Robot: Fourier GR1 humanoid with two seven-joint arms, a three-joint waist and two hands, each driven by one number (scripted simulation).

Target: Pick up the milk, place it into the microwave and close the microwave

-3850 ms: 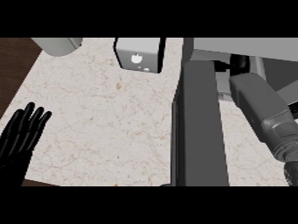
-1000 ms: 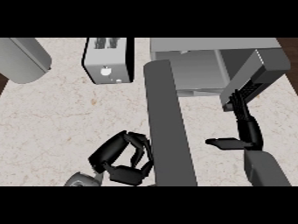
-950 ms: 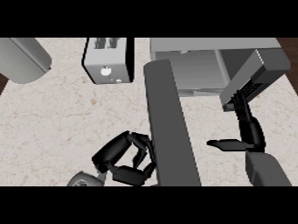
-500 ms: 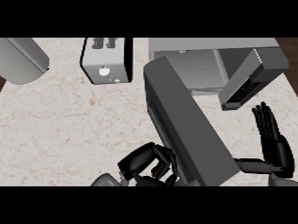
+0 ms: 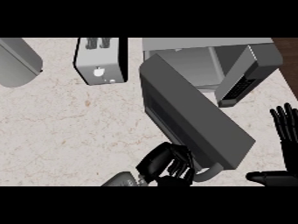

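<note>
The microwave (image 5: 209, 61) sits at the back right of the marble counter (image 5: 60, 127), cavity facing the view. Its door (image 5: 190, 118) hangs at a slant across the opening, hinge end near the cavity's left edge, free end down toward the view's lower middle. Half a second ago the door's free end reached less far right; a second ago the door ran nearly straight down the view, so it has swung toward the cavity but is not shut.

The left hand (image 5: 167, 164) is at the door's lower end, fingers curled, next to the pale door handle (image 5: 206, 173); whether the fingers grip the handle or merely press the door cannot be told. This hand has followed the door rightward since the earlier frames.

The right hand (image 5: 293, 140) shows at the right edge, fingers straight and spread wide, thumb out to the left, holding nothing. Its pose matches that of half a second ago; a second ago it lay by the microwave's control panel (image 5: 241, 85).

The milk is not visible; the cavity's floor is partly hidden by the door, so its place cannot be told.

A toaster (image 5: 99, 59) stands left of the microwave, and a grey rounded appliance (image 5: 9, 61) lies at the upper left.
</note>
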